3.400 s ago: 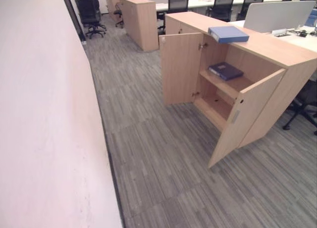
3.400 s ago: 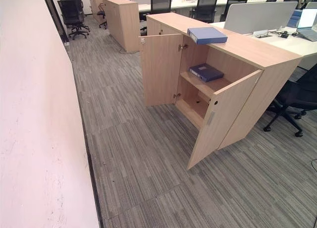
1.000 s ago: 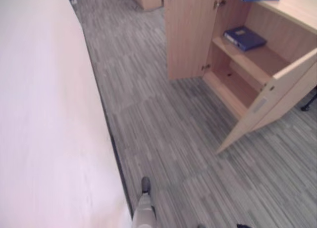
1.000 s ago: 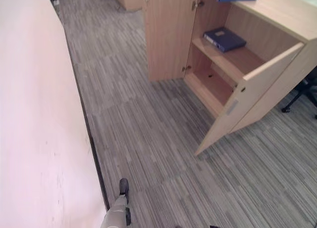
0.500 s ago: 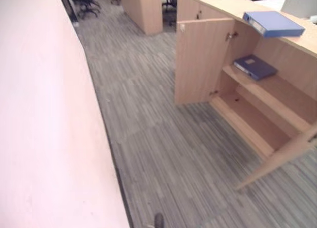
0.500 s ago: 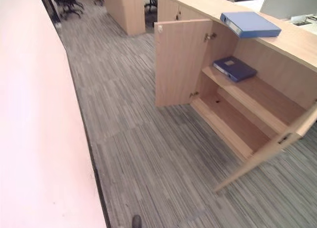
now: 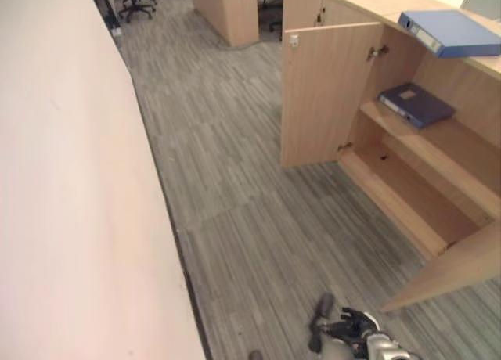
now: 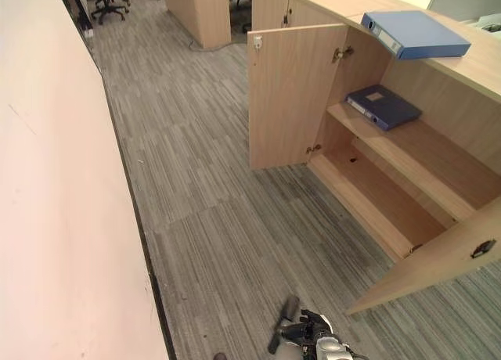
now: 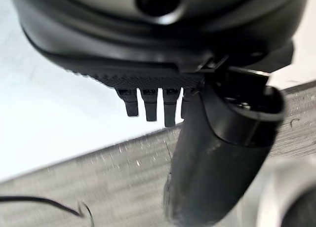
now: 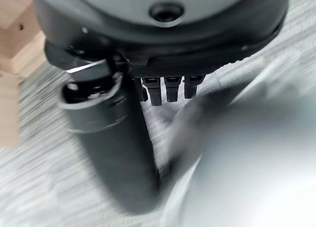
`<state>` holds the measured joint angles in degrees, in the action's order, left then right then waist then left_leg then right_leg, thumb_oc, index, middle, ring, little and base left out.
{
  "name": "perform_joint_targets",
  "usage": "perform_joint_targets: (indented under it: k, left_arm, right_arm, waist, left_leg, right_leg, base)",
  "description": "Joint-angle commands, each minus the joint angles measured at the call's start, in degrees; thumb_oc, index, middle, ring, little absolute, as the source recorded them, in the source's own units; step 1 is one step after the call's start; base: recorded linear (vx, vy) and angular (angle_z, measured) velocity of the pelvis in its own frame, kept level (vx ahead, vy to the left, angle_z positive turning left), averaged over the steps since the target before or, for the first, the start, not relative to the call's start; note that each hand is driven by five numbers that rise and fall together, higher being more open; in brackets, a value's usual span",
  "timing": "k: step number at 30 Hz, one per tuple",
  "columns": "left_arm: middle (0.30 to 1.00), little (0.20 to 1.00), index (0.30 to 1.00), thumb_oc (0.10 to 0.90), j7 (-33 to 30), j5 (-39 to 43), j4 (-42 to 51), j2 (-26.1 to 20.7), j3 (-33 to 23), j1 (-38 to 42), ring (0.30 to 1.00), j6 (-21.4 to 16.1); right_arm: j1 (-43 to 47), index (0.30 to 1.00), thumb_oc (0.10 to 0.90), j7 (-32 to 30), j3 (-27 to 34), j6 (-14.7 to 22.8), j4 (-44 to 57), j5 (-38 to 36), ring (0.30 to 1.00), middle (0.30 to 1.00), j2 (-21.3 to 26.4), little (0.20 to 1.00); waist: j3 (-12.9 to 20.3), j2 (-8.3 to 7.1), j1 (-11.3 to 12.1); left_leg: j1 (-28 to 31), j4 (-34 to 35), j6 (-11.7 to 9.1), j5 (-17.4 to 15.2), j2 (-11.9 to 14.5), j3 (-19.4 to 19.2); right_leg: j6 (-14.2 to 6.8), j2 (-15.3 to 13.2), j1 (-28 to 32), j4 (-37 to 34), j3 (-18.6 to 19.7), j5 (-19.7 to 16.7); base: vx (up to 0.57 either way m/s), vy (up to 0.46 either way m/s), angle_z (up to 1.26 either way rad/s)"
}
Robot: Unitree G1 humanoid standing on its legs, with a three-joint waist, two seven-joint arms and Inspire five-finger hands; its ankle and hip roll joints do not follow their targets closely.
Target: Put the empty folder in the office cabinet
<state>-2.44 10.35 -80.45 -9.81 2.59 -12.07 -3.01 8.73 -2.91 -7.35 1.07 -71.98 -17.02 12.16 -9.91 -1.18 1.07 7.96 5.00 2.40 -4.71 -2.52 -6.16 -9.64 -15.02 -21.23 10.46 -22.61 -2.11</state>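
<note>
The office cabinet (image 8: 407,180) stands at the upper right of the head views with both doors swung wide, so its shelves are open to receive something. On top of it, upper right corner, lies the light blue folder (image 8: 415,33), flat on the cabinet's worktop and not yet shelved: a slim binder, pale spine label facing the robot (whether it is empty, I cannot tell). A darker blue folder (image 8: 383,106) already lies flat on the upper shelf (image 8: 423,160); the bottom shelf is bare. Low in the frame, the right hand (image 8: 301,329) hangs over the carpet (image 8: 211,196), fingers relaxed, holding nothing. The left hand (image 9: 163,96), seen from its wrist, is likewise loose and empty, fingers straight.
</note>
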Motion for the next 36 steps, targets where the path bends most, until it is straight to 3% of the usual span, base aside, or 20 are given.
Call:
perform_joint_targets:
  k: [1, 6, 12, 13, 14, 16, 18, 19, 21, 22, 26, 28, 29, 30, 34, 36]
  left_arm:
    - [0.900, 0.900, 0.900, 0.800, -1.47, -0.91, -1.95, -2.86, -1.17, 5.39, 0.900, -1.34]
    - [0.900, 0.900, 0.900, 0.800, -1.68, -0.79, -1.10, -2.24, 0.50, 7.17, 0.900, -1.44]
    - [0.900, 0.900, 0.900, 0.800, -3.07, 0.09, 1.01, -2.88, 2.40, 9.80, 0.900, -2.00]
    - [0.900, 0.900, 0.900, 0.800, -3.21, 0.53, 1.40, -2.93, 2.44, 10.00, 0.900, -2.11]
    - [0.900, 0.900, 0.900, 0.800, -3.34, 1.31, 2.12, -2.92, 2.25, 9.81, 0.900, -2.32]
    - [0.900, 0.900, 0.900, 0.800, -3.32, 1.64, 2.46, -2.82, 2.11, 9.60, 0.900, -2.24]
    - [0.900, 0.900, 0.900, 0.800, -3.41, 1.66, 2.46, -2.52, 2.24, 9.32, 0.900, -2.19]
    - [0.900, 0.900, 0.900, 0.800, -3.42, 1.50, 2.23, -2.38, 2.17, 8.91, 0.900, -2.19]
    - [0.900, 0.900, 0.900, 0.800, -3.57, 1.46, 1.69, -2.30, 1.36, 7.81, 0.900, -2.11]
    - [0.900, 0.900, 0.900, 0.800, -3.57, 1.46, 1.69, -2.30, 1.37, 7.79, 0.900, -2.11]
    - [0.900, 0.900, 0.900, 0.800, -3.96, 2.03, 1.03, -2.25, 1.13, 6.83, 0.900, -2.23]
    - [0.900, 0.900, 0.900, 0.800, -3.93, 1.83, 0.65, -1.92, 1.47, 6.93, 0.900, -2.27]
    - [0.900, 0.900, 0.900, 0.800, -3.69, 1.38, -0.15, -1.24, 1.77, 7.04, 0.900, -2.23]
    - [0.900, 0.900, 0.900, 0.800, -3.64, 1.39, -0.29, -0.91, 1.78, 6.84, 0.900, -2.25]
    - [0.900, 0.900, 0.900, 0.800, -3.34, -0.17, -0.19, -1.26, 2.57, 7.19, 0.900, -2.06]
    - [0.900, 0.900, 0.900, 0.800, -3.27, -0.88, 0.31, -2.05, 2.94, 7.84, 0.900, -2.08]
  right_arm:
    - [-0.71, 0.900, 0.800, -0.41, -2.85, 0.37, -1.31, 0.51, 0.900, 0.900, 4.18, 0.900]
    - [-2.89, 0.900, 0.800, -0.20, -2.45, 0.08, -2.68, 0.51, 0.900, 0.900, 5.19, 0.900]
    - [-3.77, 0.900, 0.800, -0.65, -2.85, -0.18, -3.76, 0.25, 0.900, 0.900, 5.56, 0.900]
    - [-3.94, 0.900, 0.800, -0.62, -2.96, -0.13, -3.82, 0.21, 0.900, 0.900, 5.58, 0.900]
    - [-4.52, 0.900, 0.800, -0.57, -3.17, -0.03, -3.92, 0.16, 0.900, 0.900, 5.36, 0.900]
    - [-4.88, 0.900, 0.800, -0.69, -3.04, 0.04, -4.03, 0.08, 0.900, 0.900, 5.51, 0.900]
    - [-5.05, 0.900, 0.800, -0.88, -2.72, -0.11, -4.00, 0.00, 0.900, 0.900, 5.81, 0.900]
    - [-5.26, 0.900, 0.800, -0.90, -2.57, -0.13, -3.93, -0.08, 0.900, 0.900, 5.84, 0.900]
    - [-5.83, 0.900, 0.800, -0.65, -2.35, -0.17, -4.32, 0.27, 0.900, 0.900, 6.16, 0.900]
    - [-5.85, 0.900, 0.800, -0.65, -2.35, -0.16, -4.31, 0.27, 0.900, 0.900, 6.16, 0.900]
    - [-6.63, 0.900, 0.800, -0.88, -2.22, -0.24, -5.22, 1.10, 0.900, 0.900, 6.15, 0.900]
    - [-6.85, 0.900, 0.800, -1.03, -1.83, -0.23, -5.66, 1.38, 0.900, 0.900, 6.44, 0.900]
    - [-7.24, 0.900, 0.800, -0.79, -1.08, -0.27, -5.98, 1.94, 0.900, 0.900, 6.47, 0.900]
    - [-7.50, 0.900, 0.800, -0.81, -0.61, -0.33, -6.19, 1.99, 0.900, 0.900, 6.47, 0.900]
    - [-8.01, 0.900, 0.800, -0.56, 0.35, -0.90, -6.58, 1.91, 0.900, 0.900, 6.02, 0.900]
    - [-8.35, 0.900, 0.800, -0.44, 0.40, -1.13, -6.76, 1.75, 0.900, 0.900, 5.26, 0.900]
  waist:
    - [-1.15, 1.81, -0.95]
    - [-0.61, 2.59, -1.20]
    - [-0.97, 2.39, -1.88]
    - [-1.14, 2.38, -1.65]
    - [-1.45, 1.70, -1.14]
    - [-2.30, 0.84, -0.12]
    - [-3.01, -0.03, 0.48]
    - [-3.00, -0.55, 0.90]
    - [-2.33, -1.19, 2.44]
    - [-2.37, -1.21, 2.50]
    - [-1.64, 0.38, 5.39]
    - [-1.37, 0.90, 6.22]
    - [-0.08, 2.04, 5.88]
    - [0.48, 2.68, 5.80]
    - [2.17, 2.24, 4.93]
    - [3.11, 1.38, 4.40]
  left_leg:
    - [0.30, 0.00, -3.69, -0.24, -0.18, 4.02]
    - [1.25, 0.00, -5.50, -0.38, 4.22, 5.53]
    - [1.08, -2.06, -5.91, -0.15, 6.93, 6.79]
    - [0.83, -4.12, -6.15, -0.34, 7.52, 6.64]
    - [-2.28, -13.99, -7.35, 1.71, 7.94, 5.66]
    - [-7.19, -24.22, -7.58, 5.58, 7.22, 5.28]
    - [-12.50, -30.21, -7.09, 7.76, 7.92, 3.77]
    - [-14.80, -30.61, -6.61, 6.63, 8.06, 2.78]
    - [-17.17, -22.15, -6.46, 5.18, 8.98, 2.91]
    - [-17.05, -22.06, -6.46, 5.19, 8.97, 2.83]
    - [-21.35, -6.09, -9.37, 15.94, 13.39, 9.85]
    - [-22.56, -1.50, -10.92, 17.16, 13.91, 13.54]
    - [-21.62, -0.03, -11.94, 16.76, 14.92, 14.88]
    - [-20.94, -0.32, -12.24, 17.49, 15.10, 14.41]
    - [-18.58, -0.46, -11.43, 16.59, 13.02, 11.94]
    - [-16.91, -0.13, -10.08, 14.95, 10.52, 10.13]
  right_leg:
    - [-0.33, 2.07, 7.96, -10.61, -0.30, -11.68]
    - [1.38, 2.72, 8.55, -6.04, -1.14, -7.78]
    - [3.43, 3.01, 7.10, -0.29, -0.33, -3.63]
    - [3.95, 3.58, 7.35, 0.25, 0.07, -2.63]
    - [5.69, 4.99, 10.65, -1.03, 0.36, -0.30]
    - [7.44, 5.95, 14.10, -2.51, 0.13, 1.40]
    - [8.12, 5.61, 16.21, -3.24, 0.26, 2.62]
    - [7.96, 5.31, 17.16, -3.77, 0.89, 2.94]
    - [6.23, 4.41, 19.85, -5.32, 2.84, 3.43]
    - [6.22, 4.39, 19.88, -5.31, 2.91, 3.44]
    - [4.66, 5.52, 24.53, -6.93, 6.73, 5.28]
    - [4.04, 5.56, 26.43, -7.53, 9.33, 6.07]
    - [2.81, 5.22, 27.62, -7.68, 11.36, 6.73]
    - [2.31, 4.83, 28.25, -8.03, 11.67, 6.70]
    - [0.72, 1.58, 28.01, -8.88, 13.00, 4.31]
    - [-0.35, -0.56, 27.22, -9.03, 13.98, 2.69]
  base:
    - [0.31, -0.173, 0.63]
    - [0.21, -0.176, 0.25]
    - [0.12, -0.129, 0.14]
    - [0.14, -0.227, 0.10]
    - [0.11, -0.243, -0.11]
    - [0.06, -0.206, -0.12]
    - [0.07, -0.095, -0.15]
    - [0.21, 0.034, -0.22]
    - [0.23, 0.110, -0.29]
    - [0.16, 0.120, -0.63]
    - [0.29, 0.188, -0.45]
    - [0.36, 0.249, -0.67]
    - [0.34, 0.332, -0.83]
    - [0.26, 0.279, -0.97]
    - [0.18, 0.301, -0.66]
    - [0.17, 0.281, -0.32]
